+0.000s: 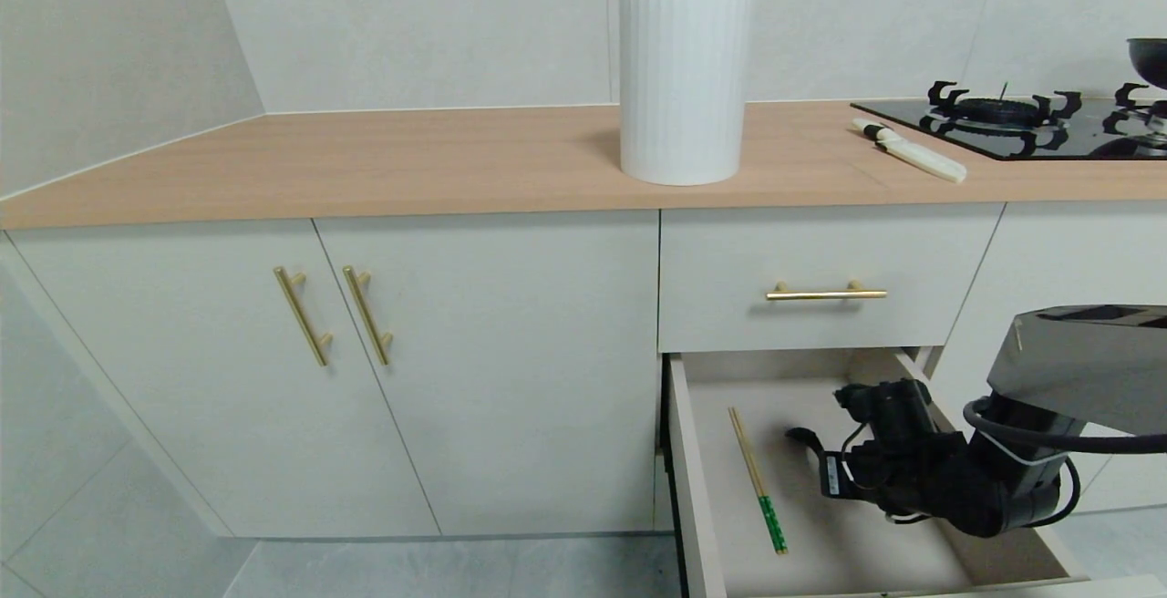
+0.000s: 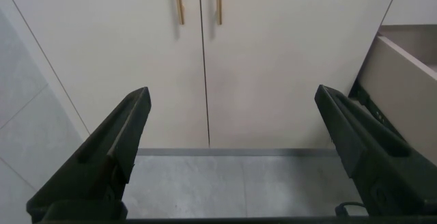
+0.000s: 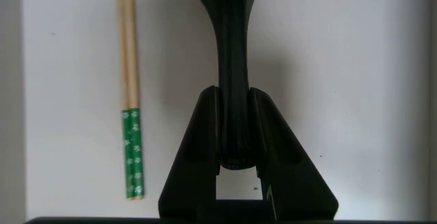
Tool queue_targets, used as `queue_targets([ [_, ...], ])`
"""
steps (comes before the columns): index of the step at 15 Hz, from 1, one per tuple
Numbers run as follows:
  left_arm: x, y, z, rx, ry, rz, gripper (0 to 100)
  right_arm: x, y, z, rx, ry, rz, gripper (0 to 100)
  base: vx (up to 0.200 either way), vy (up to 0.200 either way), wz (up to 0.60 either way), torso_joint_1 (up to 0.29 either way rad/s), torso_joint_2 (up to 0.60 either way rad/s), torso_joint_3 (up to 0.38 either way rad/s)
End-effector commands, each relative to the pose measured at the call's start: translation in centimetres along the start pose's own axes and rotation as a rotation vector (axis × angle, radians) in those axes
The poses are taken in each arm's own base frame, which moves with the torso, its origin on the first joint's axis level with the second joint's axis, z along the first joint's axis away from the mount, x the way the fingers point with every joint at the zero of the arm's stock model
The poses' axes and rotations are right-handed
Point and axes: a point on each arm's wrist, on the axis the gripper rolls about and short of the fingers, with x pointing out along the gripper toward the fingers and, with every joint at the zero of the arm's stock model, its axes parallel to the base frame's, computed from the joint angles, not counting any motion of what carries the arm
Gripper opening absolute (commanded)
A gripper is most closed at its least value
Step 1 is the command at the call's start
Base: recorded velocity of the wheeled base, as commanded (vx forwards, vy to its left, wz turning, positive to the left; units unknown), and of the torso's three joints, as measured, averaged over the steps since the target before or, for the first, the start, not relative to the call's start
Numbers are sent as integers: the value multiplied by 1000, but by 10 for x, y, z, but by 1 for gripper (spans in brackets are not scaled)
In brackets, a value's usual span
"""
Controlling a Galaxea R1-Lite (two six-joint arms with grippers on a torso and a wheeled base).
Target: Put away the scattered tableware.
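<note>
- My right gripper [image 3: 235,115] sits inside the open drawer [image 1: 693,489], its fingers [image 3: 201,135] clamped narrow on the slim handle of a black utensil [image 3: 229,33].
- The utensil runs straight out ahead of the fingertips. In the head view its curved far end [image 1: 802,438] pokes out just past the right gripper [image 1: 834,457], low over the drawer floor. I cannot tell whether it touches the floor.
- A pair of chopsticks [image 3: 130,115] with green ends lies flat on the drawer floor beside those fingers, parallel to the held handle and apart from it. They lie between the gripper and the drawer's wall on my left [image 1: 757,479].
- My left gripper [image 2: 232,115] has its fingers [image 2: 116,142] spread wide with nothing between them. Ahead of them are the closed cabinet doors [image 2: 205,46] with gold handles and a strip of floor below.
- Above the right gripper, the upper drawer [image 1: 821,252] is closed.
- On the counter [image 1: 410,160] farther up stand a white ribbed container [image 1: 684,83], a pale utensil with a dark band [image 1: 912,153] and the stove [image 1: 1012,128].
</note>
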Motion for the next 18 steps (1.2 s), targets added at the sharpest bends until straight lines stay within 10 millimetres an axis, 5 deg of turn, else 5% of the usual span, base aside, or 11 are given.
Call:
queue_targets([
  [1, 0, 0, 0, 0, 0, 1, 100, 7, -1, -6, -4, 22, -9, 0, 0, 0, 0, 0, 0, 0],
  [11, 0, 0, 0, 0, 1, 1, 100, 9, -1, -6, -4, 23, -9, 0, 0, 0, 0, 0, 0, 0],
  [12, 0, 0, 0, 0, 0, 1, 100, 9, -1, -6, -4, 23, -9, 100, 0, 0, 0, 0, 0, 0],
  [18, 0, 0, 0, 0, 1, 1, 100, 8, -1, -6, -3, 23, -9, 100, 0, 0, 0, 0, 0, 0],
])
